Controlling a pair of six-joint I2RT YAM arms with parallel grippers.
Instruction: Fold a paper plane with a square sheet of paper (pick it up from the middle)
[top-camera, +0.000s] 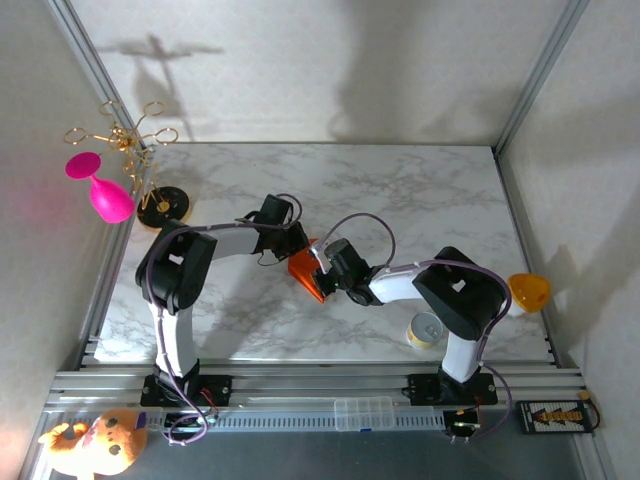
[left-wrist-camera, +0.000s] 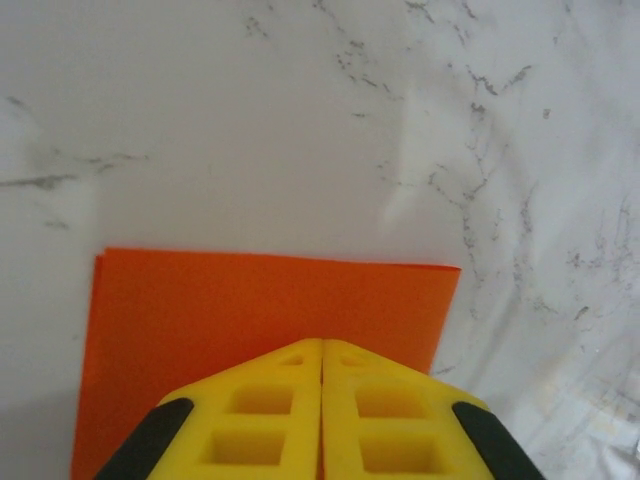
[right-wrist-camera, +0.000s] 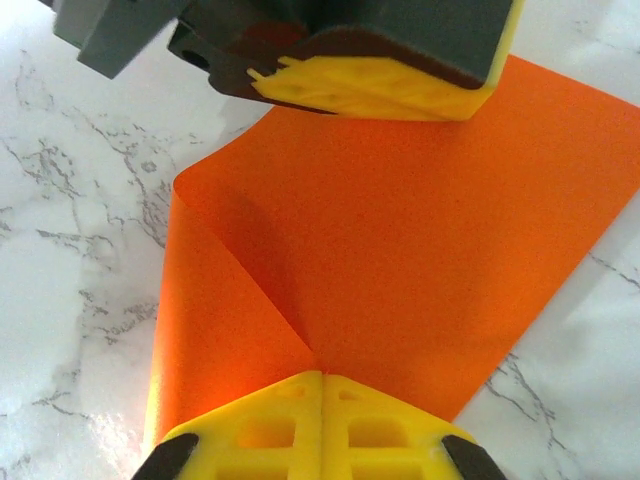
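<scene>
The square sheet of paper (top-camera: 305, 272) is bright orange and sits mid-table between my two grippers. My left gripper (top-camera: 298, 248) is shut above it; in the left wrist view the paper (left-wrist-camera: 250, 310) spreads flat beyond the closed yellow fingertips (left-wrist-camera: 322, 345). My right gripper (top-camera: 324, 278) is shut on the near edge. In the right wrist view the paper (right-wrist-camera: 420, 250) rises to the fingertips (right-wrist-camera: 322, 375), a crease runs into them, and its left side curls over. The left gripper (right-wrist-camera: 370, 90) sits at the paper's opposite edge.
A pink goblet (top-camera: 105, 195) and a gold rack (top-camera: 135, 135) on a black base stand at the back left. A small yellow can (top-camera: 427, 330) is near the right arm's base. An orange-yellow cup (top-camera: 528, 291) sits at the right edge.
</scene>
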